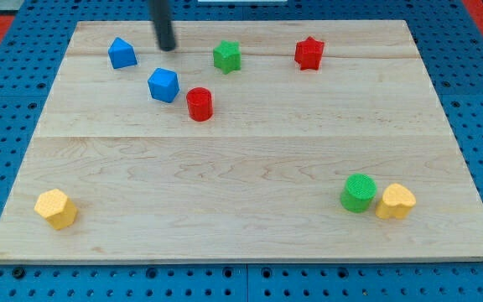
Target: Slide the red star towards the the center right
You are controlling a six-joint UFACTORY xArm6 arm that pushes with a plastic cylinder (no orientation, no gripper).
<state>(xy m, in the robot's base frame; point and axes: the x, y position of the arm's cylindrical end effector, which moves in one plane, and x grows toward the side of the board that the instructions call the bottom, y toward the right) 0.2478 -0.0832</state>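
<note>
While the red star (309, 53) sits near the desk's (241, 176) top right, the tip (168, 47) is moving well apart from it, between the blue blocks (122, 53) and green star (226, 56). No jaws exist here.

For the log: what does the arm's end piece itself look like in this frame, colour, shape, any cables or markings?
Only a straight, dark grey to black cylindrical rod shows, entering from the view's top edge. It looks smooth and plain, with no visible markings, cables or sleeve. My tip is its blunt lower end. The rest of the arm is out of frame.
</note>
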